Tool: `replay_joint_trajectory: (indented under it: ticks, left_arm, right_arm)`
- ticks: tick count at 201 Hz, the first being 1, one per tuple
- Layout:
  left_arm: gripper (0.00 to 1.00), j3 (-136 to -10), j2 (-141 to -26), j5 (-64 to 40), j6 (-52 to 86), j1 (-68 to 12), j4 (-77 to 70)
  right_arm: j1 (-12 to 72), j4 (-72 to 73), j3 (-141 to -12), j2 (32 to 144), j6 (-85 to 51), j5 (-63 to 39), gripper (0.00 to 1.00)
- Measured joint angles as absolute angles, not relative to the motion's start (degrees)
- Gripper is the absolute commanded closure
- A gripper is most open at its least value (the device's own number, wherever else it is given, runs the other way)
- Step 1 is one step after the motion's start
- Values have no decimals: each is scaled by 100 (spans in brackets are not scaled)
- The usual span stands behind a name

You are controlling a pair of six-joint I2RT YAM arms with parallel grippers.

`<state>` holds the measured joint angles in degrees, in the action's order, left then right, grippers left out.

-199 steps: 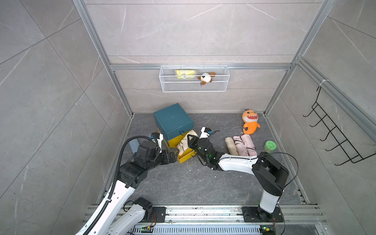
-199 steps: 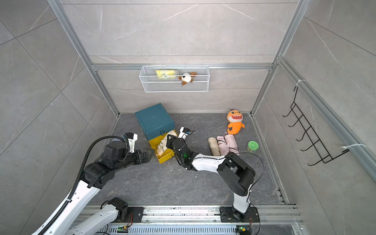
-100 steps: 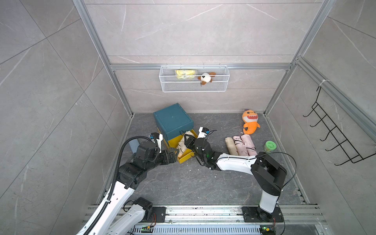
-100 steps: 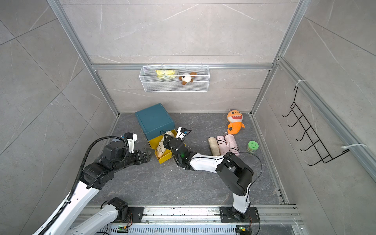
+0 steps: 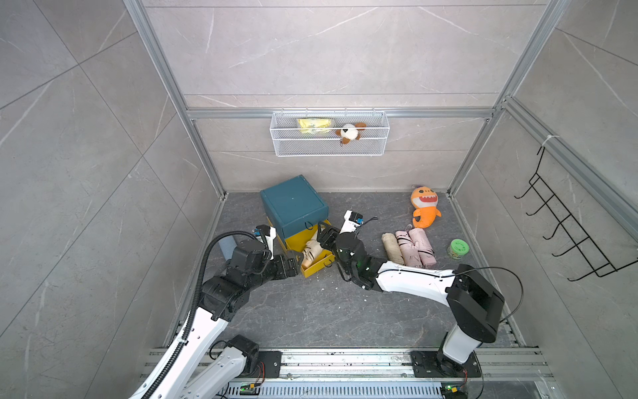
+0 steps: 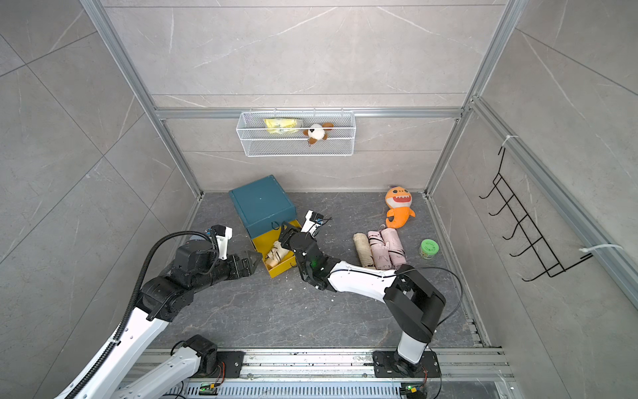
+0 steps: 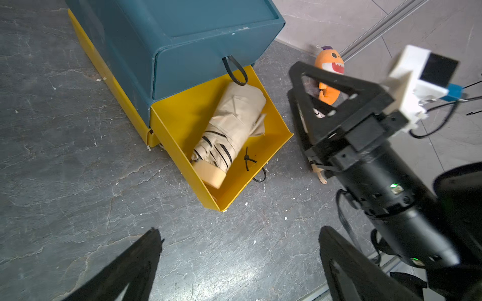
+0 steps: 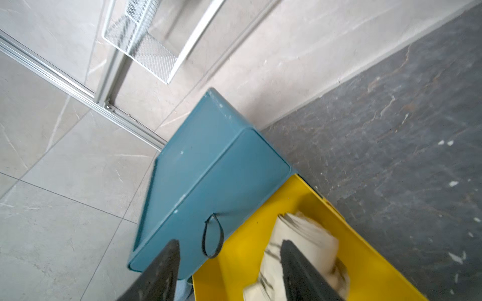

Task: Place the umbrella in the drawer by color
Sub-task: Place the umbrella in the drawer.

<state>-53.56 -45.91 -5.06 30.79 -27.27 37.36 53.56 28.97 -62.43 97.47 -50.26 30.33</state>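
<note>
Beige umbrella [image 7: 229,130] lies lengthwise inside the pulled-out yellow drawer [image 7: 180,122], the bottom drawer of the teal cabinet [image 7: 195,39], handle end toward the drawer front. Right gripper [image 8: 229,245] hangs over the drawer's inner end, close to the cabinet front, jaws apart and clasping nothing; the umbrella lies free below it. Left gripper [image 7: 240,230] hovers over the floor just before the drawer's front corner, jaws spread wide, empty. Well apart on the floor, a second beige umbrella [image 5: 392,248] and pink umbrellas [image 5: 414,247] lie side by side, near a shark toy [image 5: 425,207].
</note>
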Motion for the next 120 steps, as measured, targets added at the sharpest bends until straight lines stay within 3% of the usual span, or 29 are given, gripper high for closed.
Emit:
replay_joint_trajectory:
  ticks: [69,120]
  left_arm:
    - [0,-5776,-5124,-172,3076,-2676,3850]
    - [0,-6438,-5756,-344,3079,-1999,3844]
  right_arm:
    - [5358,2694,-5892,9109,-4257,3105,31]
    - [5290,1806,-5872,8187,-3391,2532,27]
